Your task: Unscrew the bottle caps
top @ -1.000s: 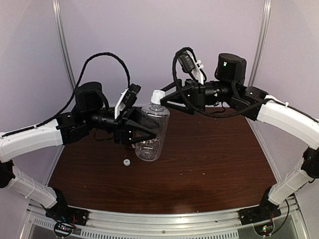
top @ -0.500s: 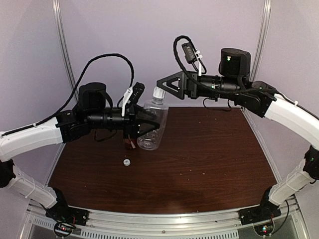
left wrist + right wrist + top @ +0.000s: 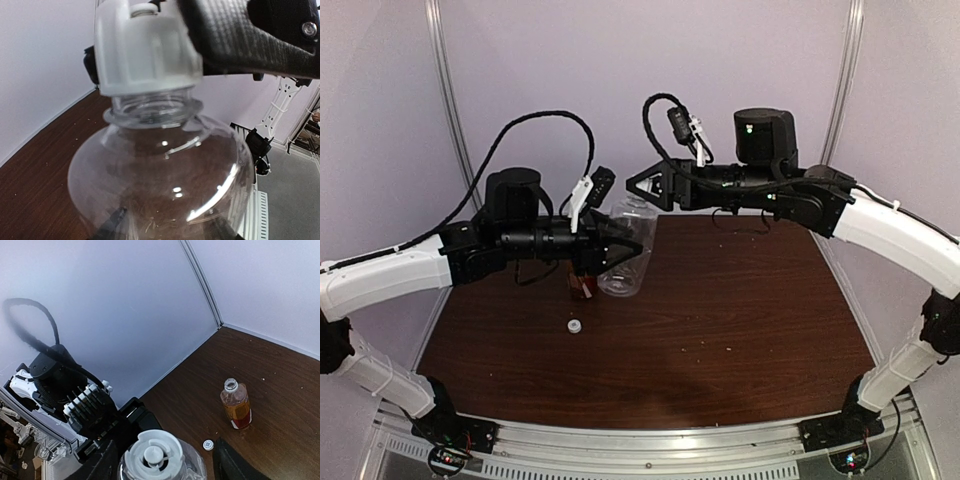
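While clear bottle (image 3: 625, 278) is held aloft, tilted, clamped in left gripper (image 3: 623, 248), white cap (image 3: 145, 50) is straddled by right gripper (image 3: 635, 187); clench cannot be told. Thin-walled, light, slick body judged crushable; cap sides to be gripped.

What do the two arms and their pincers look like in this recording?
The left arm and right arm have white shell links joined by black cylindrical joint housings. The left pincer and right pincer are black with tapering fingers, the right's an open triangular frame. A black cable loops above each wrist, beside a white bracket. A green light marks the right housing.
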